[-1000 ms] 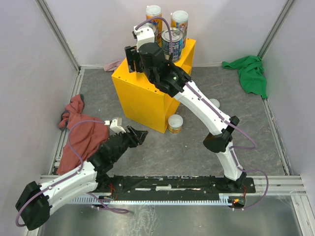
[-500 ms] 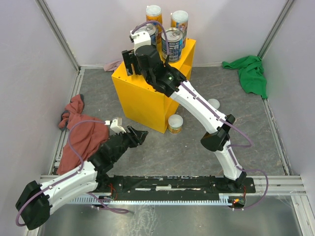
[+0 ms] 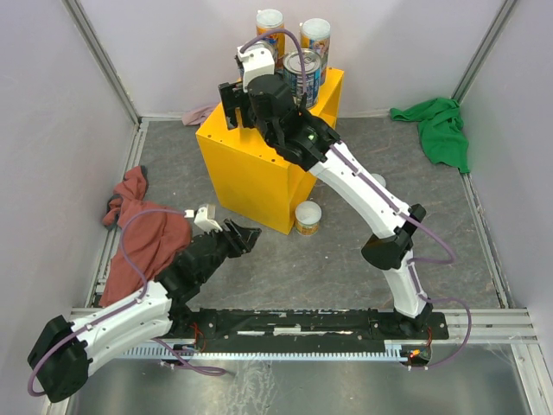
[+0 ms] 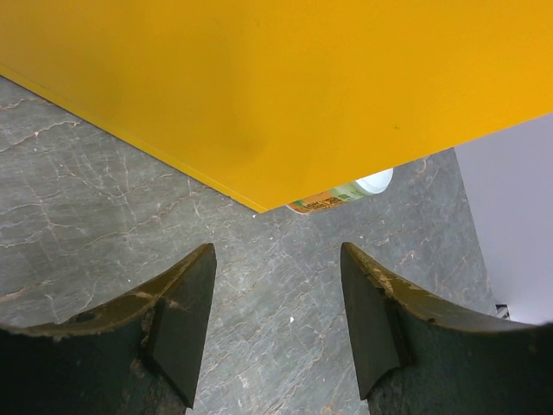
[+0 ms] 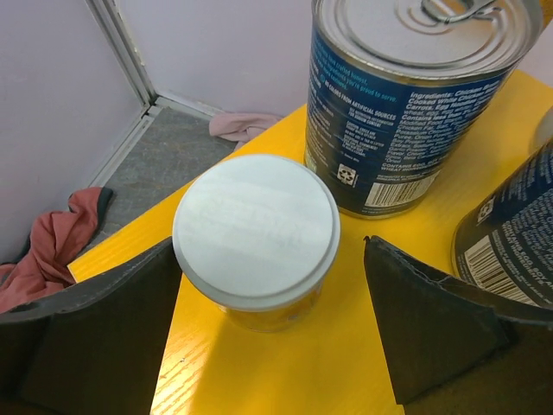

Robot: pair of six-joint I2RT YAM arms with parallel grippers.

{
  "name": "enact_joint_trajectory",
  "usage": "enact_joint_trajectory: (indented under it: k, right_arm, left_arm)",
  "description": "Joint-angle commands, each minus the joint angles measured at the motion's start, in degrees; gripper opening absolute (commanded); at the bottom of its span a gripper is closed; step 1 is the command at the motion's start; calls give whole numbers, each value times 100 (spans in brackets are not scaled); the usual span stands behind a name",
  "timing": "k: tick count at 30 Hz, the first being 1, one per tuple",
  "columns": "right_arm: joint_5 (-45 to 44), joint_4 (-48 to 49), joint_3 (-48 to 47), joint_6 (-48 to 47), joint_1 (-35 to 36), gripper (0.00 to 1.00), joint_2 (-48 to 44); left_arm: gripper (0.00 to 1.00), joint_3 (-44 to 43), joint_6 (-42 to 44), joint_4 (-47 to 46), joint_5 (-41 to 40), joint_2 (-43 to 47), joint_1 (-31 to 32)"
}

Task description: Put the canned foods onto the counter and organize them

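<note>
The yellow counter carries two tall orange cans at the back and a wide blue can. My right gripper hovers over its left part, open. In the right wrist view a short white-lidded can stands upright on the counter top between the spread jaws of that gripper, with a gap on its right side. Two blue cans stand just behind it. Another short can sits on the floor by the counter's corner. My left gripper is low, open and empty.
A red cloth lies at the left wall, a green cloth at the back right, a pink one behind the counter. A white lid peeks out beside the right arm. The left wrist view shows the counter's wall close ahead.
My right gripper has opened and let go of the short white-lidded can, which now stands on the counter. The left arm has not moved.
</note>
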State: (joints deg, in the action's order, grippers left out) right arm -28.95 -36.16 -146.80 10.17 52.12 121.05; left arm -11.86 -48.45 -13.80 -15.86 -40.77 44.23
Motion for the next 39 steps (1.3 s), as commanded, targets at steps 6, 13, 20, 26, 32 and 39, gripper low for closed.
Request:
enact_joint_trajectory:
  k: [6,13,20,26,32,39]
  right_arm:
    - [-9,260,19,-33,131,94,-425]
    - [-326,544,508,-272,478,94,-864]
    - [-750,1058,1637,-387,805,94,-1712]
    - [-1210,1578,3043,-494,1182,94,-2745]
    - [-1704,2011,4919,-271,1382,94,-4146]
    - [-2357,1896,6676,148,1415,94,-5558]
  left_arm:
    - [66,-256,-121,-93,41,261,24]
    - [66,-282,-121,199,-12,562,28]
    - [66,-329,-154,485,-138,852,25]
    - [67,-458,-113,780,-327,1084,21]
    - [67,-479,-99,905,-424,1156,22]
    - [68,-493,-61,747,-378,937,23]
